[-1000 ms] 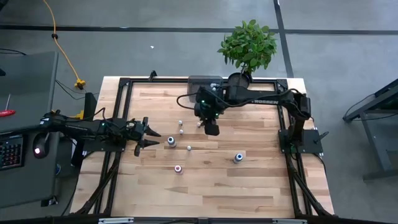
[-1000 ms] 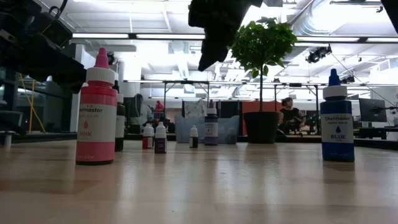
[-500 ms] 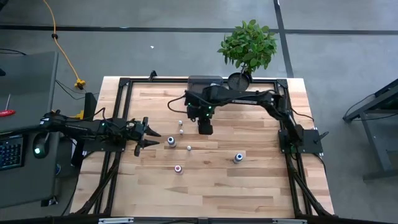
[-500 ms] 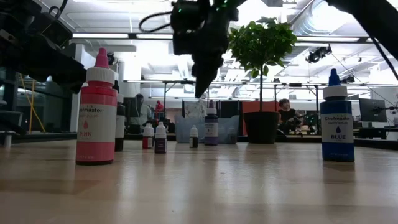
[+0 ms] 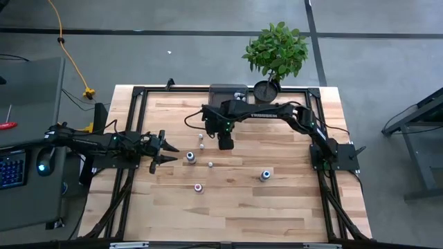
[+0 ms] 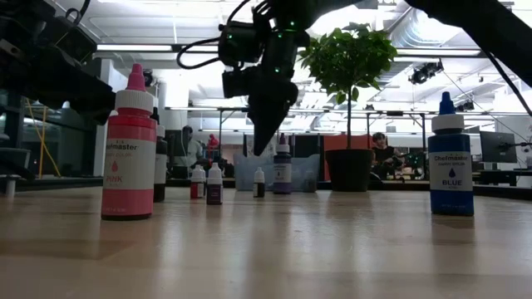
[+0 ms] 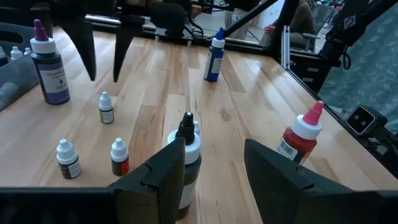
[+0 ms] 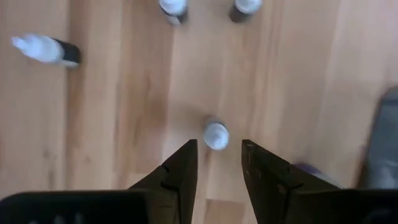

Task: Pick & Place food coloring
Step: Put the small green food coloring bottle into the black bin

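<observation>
Food coloring [image 8: 216,135] upright below open fingers [image 8: 181,165]

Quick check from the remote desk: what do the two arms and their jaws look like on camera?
Both arms are black and slim. The right gripper has two flat, tapered dark jaws; green indicator lights and a looping black cable show near its wrist. The left gripper has matching broad, angular black jaws.

Food coloring bottles upright on wooden tabletop, well apart. Pink bottle [image 6: 129,146], pink cap, large at near left in low view. Blue bottle [image 6: 450,158] at near right. Purple bottle [image 7: 50,64] farther back. Several tiny white-capped bottles [image 6: 214,183] clustered mid-table; one [image 8: 216,134] seen from above.
</observation>
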